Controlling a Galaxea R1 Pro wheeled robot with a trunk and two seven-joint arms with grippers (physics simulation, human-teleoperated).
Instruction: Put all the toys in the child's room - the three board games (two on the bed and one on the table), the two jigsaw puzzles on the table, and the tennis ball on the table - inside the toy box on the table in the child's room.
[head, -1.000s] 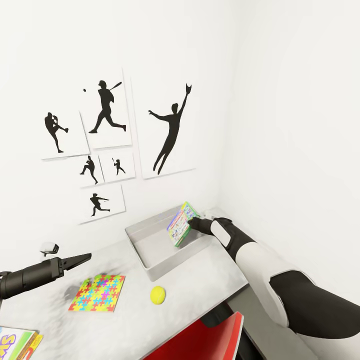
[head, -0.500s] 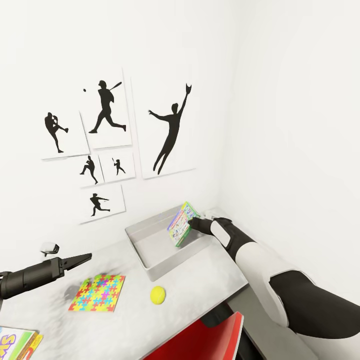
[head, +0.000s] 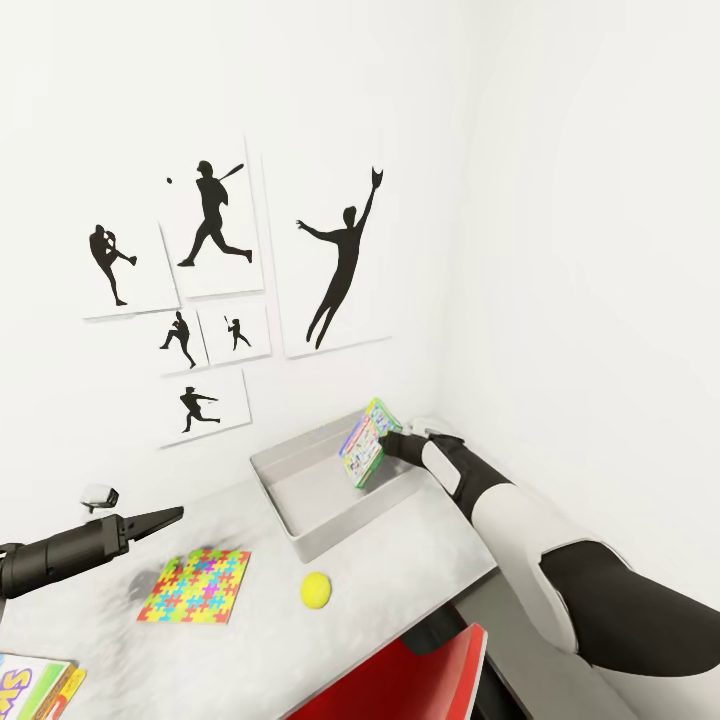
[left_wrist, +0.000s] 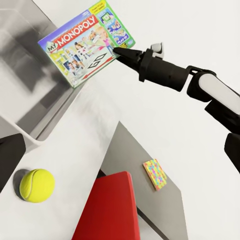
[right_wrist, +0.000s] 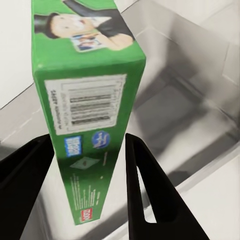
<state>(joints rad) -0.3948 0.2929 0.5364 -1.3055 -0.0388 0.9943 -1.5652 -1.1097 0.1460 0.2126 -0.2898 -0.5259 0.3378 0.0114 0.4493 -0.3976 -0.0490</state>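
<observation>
A robot stands at a long pale grey-white counter (head: 420, 560) in a white-walled room. Its right gripper (head: 385, 447), at the far right of the counter, is closed on a thin flat green Monopoly board game box (head: 362, 443). In the right wrist view the two dark fingers (right_wrist: 142, 185) press against the box's two broad faces. The box is held on edge above the shallow light-grey open-topped toy box (head: 300, 520), over its right half and clear of the floor of the tray. The printed front faces left toward the other arm, and the long axis runs near to far, tilted so that the far end sits higher. The tray lies directly below the held box, so letting go or lowering looks like the next step, and the box would likely tip flat as it lands.

The left gripper (head: 170, 516) hovers over the left part of the counter, well apart from the tray, its slim fingers wide apart and holding nothing. Near it lies a flat square jigsaw puzzle (head: 196, 585) of yellow, blue, pink and green pieces. A small yellow-green tennis ball (head: 316, 590) rests just near of the tray. Another printed box (head: 35, 685) sits at the near left corner. A red chair back (head: 400, 680) stands in front of the counter
</observation>
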